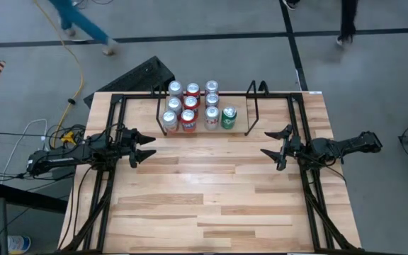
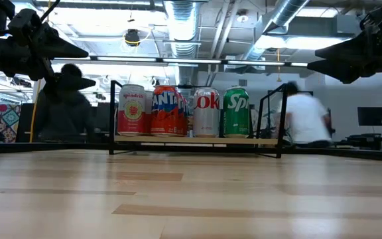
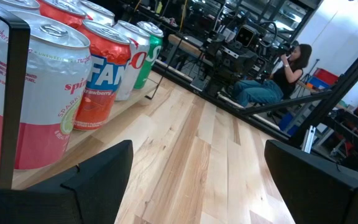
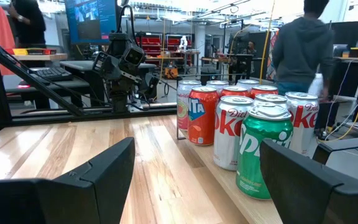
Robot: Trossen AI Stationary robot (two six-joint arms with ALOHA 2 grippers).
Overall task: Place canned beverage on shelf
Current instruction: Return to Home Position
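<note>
The shelf (image 1: 252, 108), a low black wire rack with a light wood floor, stands at the far middle of the table. Several cans stand upright on its floor. Its front row holds a pink can (image 2: 132, 111), an orange-red can (image 2: 166, 111), a silver-and-red can (image 2: 206, 113) and a green can (image 2: 237, 113). My left gripper (image 1: 144, 146) hovers open at the table's left side, pointing level toward the middle. My right gripper (image 1: 275, 146) hovers open at the right side, facing it. Neither has anything between its fingers, and both stand nearer than the shelf.
A black tubular frame (image 1: 303, 134) runs along the tabletop's left, right and far sides. Bare wood tabletop (image 1: 211, 198) lies between the grippers and toward the near edge. On the shelf, bare floor shows right of the green can (image 1: 229, 117). People move in the room beyond.
</note>
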